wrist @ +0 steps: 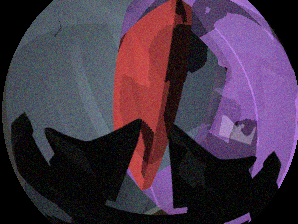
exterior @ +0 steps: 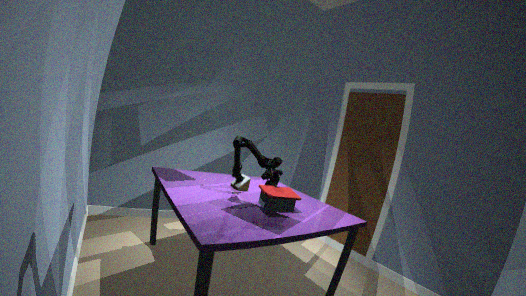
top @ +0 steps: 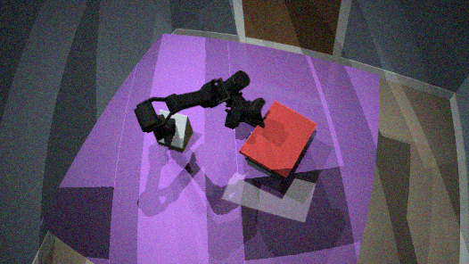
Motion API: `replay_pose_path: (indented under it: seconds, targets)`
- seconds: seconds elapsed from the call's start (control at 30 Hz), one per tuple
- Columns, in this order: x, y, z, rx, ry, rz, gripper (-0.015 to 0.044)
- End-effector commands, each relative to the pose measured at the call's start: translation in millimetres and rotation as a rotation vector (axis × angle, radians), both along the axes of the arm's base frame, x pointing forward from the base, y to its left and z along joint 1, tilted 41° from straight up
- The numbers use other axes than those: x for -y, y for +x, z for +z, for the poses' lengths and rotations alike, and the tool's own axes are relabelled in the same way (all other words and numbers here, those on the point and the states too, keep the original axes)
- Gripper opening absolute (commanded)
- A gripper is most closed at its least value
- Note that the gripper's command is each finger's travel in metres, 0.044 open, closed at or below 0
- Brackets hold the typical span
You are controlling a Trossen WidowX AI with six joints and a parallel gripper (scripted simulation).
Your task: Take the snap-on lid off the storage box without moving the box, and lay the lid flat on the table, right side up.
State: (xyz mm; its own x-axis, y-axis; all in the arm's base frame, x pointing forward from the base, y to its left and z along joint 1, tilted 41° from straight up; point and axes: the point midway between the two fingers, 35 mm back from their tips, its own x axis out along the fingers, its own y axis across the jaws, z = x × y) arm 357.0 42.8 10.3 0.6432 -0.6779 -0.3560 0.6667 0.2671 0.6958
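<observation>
A red flat lid (top: 278, 138) (exterior: 280, 191) (wrist: 143, 83) lies over a dark storage box (top: 295, 169) (exterior: 277, 204) at the right middle of the purple table (top: 178, 62) (exterior: 210, 215). Only thin dark strips of the box show under the lid. My gripper (top: 262, 119) (exterior: 272, 181) (wrist: 156, 125) is shut on the lid's edge nearest the arm, with one finger on each side of the rim in the wrist view. I cannot tell whether the lid is clear of the box.
The arm's pale base block (top: 179, 130) (exterior: 242, 182) stands on the table left of the box. The table's far edge runs close behind the arm. A brown door (exterior: 367, 165) is in the wall beyond the table.
</observation>
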Motion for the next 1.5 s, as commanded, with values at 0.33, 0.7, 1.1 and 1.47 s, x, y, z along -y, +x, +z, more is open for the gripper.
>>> replay_pose_path:
  seconds: [0.33,0.7,1.1,1.47]
  targets:
    - [-12,3,15,0.006,0.0,0.003,0.0]
    - [-20,7,26,0.006,0.001,0.003,0.0]
    - [-29,14,39,0.006,0.001,0.003,0.0]
    - [-35,22,52,0.006,0.001,0.003,0.0]
